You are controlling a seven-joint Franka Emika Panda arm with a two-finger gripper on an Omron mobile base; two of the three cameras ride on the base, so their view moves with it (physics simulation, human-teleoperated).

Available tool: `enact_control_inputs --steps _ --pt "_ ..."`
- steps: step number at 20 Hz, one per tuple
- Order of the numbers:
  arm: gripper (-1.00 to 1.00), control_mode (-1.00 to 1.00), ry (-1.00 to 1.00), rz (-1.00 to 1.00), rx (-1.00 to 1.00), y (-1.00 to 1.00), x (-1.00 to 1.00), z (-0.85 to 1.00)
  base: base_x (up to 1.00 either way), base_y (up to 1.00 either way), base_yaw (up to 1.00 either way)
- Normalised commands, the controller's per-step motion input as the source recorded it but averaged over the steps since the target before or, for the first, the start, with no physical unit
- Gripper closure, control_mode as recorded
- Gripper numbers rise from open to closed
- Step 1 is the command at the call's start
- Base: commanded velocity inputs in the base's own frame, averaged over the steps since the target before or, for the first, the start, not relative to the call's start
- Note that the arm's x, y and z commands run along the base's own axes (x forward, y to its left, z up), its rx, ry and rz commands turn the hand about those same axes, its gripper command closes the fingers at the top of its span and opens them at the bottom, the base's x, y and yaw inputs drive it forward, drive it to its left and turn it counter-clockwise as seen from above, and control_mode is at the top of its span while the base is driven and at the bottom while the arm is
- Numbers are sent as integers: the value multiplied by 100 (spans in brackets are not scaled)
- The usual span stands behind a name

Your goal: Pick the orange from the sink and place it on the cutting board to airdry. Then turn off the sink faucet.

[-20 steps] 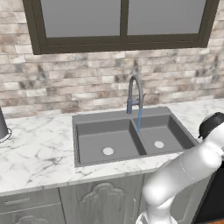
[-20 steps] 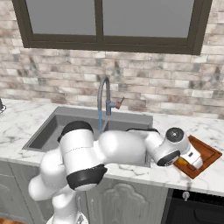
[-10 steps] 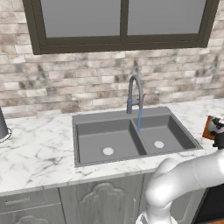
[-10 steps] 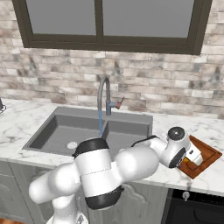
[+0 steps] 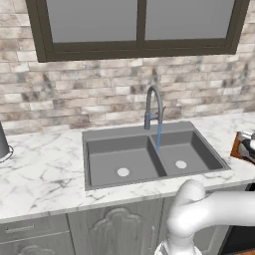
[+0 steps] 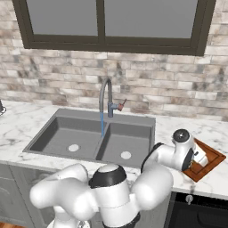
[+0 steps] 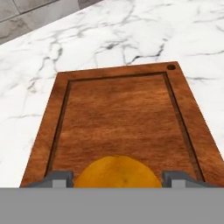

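Marble counter (image 5: 45, 174): carries all items. 
Sink (image 6: 58, 133): both basins bare; water runs from the faucet (image 6: 106, 100) at its rear. 
Cutting board (image 7: 118, 118): right of the sink, partly hidden by the arm. 
Gripper (image 7: 117, 178): above the board, fingers closed around the orange (image 7: 117, 173).

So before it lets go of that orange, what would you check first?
1. Orange between the jaws: ok, it sits between the two fingertips in the hand view.
2. Hand over the cutting board: ok, the board lies straight ahead of the gripper.
3. Landing spot on the board free: ok, bare wood inside its border.
4. Orange already touching the board: cannot tell, no view shows the gap underneath.
5. Sink faucet off: not ok, a blue stream runs into the sink; that comes afterwards.
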Motion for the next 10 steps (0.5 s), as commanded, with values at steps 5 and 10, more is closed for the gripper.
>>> enact_control_inputs --steps 5,10 --pt "100 -100 0 3 0 -24 18 -10 0 0 0" --pt "-100 -100 0 3 0 -17 4 -21 0 0 0"
